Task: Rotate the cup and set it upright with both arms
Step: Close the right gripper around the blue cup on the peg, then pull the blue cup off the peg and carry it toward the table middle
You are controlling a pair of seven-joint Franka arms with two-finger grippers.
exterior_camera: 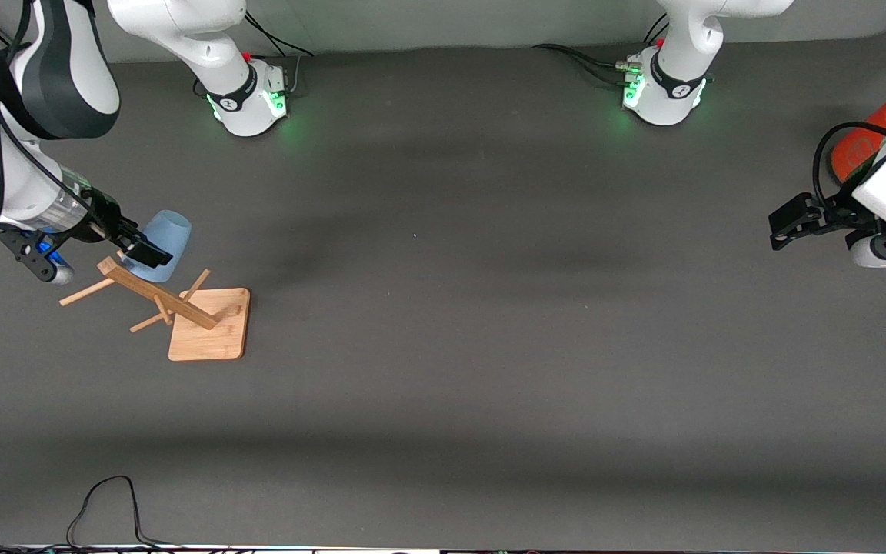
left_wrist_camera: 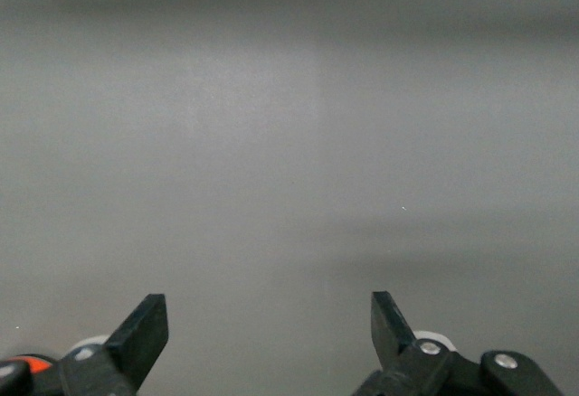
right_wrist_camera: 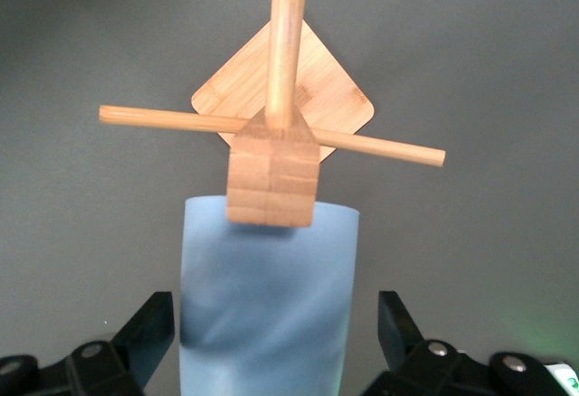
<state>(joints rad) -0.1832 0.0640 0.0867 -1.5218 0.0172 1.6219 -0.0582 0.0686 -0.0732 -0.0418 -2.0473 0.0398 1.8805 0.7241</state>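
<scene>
The light-blue cup [exterior_camera: 170,233] is at the right arm's end of the table, hanging on a wooden peg rack [exterior_camera: 211,332]. My right gripper [exterior_camera: 151,251] is open around the cup. In the right wrist view the cup [right_wrist_camera: 270,269] fills the space between the two black fingers [right_wrist_camera: 152,322], with a thin gap on each side. The rack's post top [right_wrist_camera: 271,183] covers part of the cup's end. The cup does not rest on the table. My left gripper [exterior_camera: 781,226] waits open over bare table at the left arm's end, holding nothing [left_wrist_camera: 269,313].
An orange-red can [exterior_camera: 864,140] stands at the left arm's end, partly hidden by the left arm. The rack's pegs [exterior_camera: 85,293] stick out close to the right gripper. A black cable [exterior_camera: 104,492] loops along the table edge nearest the front camera.
</scene>
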